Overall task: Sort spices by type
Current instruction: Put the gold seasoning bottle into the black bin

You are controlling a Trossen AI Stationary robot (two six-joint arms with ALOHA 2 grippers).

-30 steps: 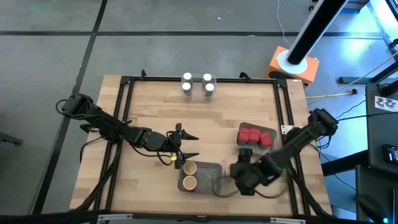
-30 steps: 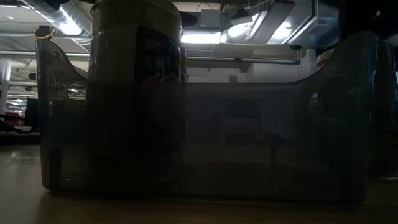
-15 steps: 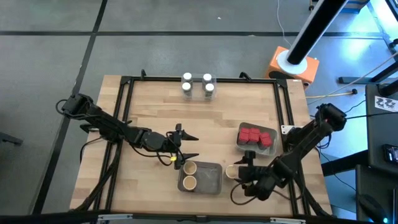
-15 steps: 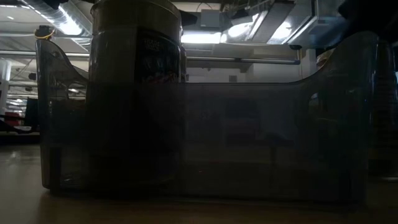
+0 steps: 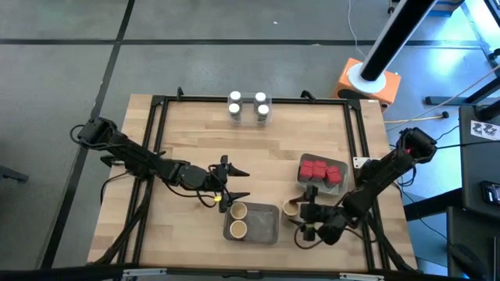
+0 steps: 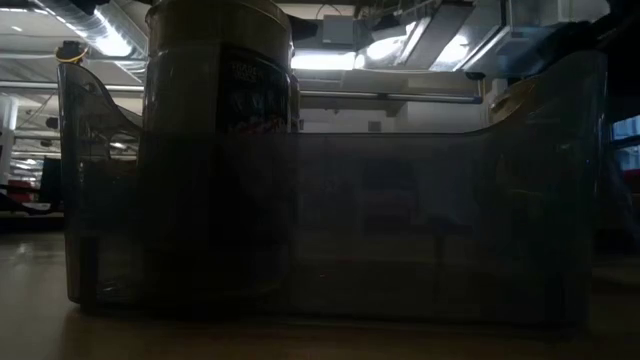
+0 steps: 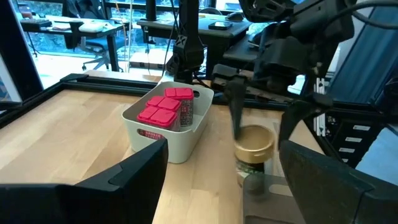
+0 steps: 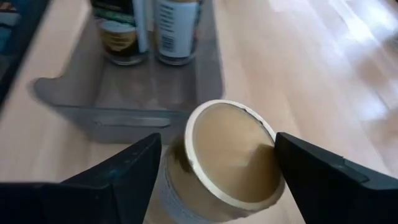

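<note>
A tan-topped jar (image 5: 291, 208) leans to one side, just right of the clear grey tray (image 5: 264, 224). My right gripper (image 5: 301, 215) is open. It slants down from the table's right, with one finger on each side of this jar (image 8: 227, 158) and small gaps showing. The tray holds two more tan-topped jars (image 5: 237, 219) at its left end. My left gripper (image 5: 238, 183) is open and holds nothing, above the wood off the tray's far left corner. Red packs (image 5: 316, 168) sit in a white bin (image 5: 337, 178). Several white-capped jars (image 5: 248, 104) stand at the far edge.
A black frame (image 5: 355, 140) runs around the tabletop. Bare wood lies between the white-capped jars and the tray. In the low view the tray's clear wall (image 6: 400, 230) fills the picture, with a dark jar (image 6: 215, 150) behind it. Desks and chairs stand beyond the table.
My right gripper has sunk toward the table and tipped its fingers downward. It has swung to point toward the table's left and come around the tan-topped jar beside the tray. The jar's top has shifted toward the table's far side.
</note>
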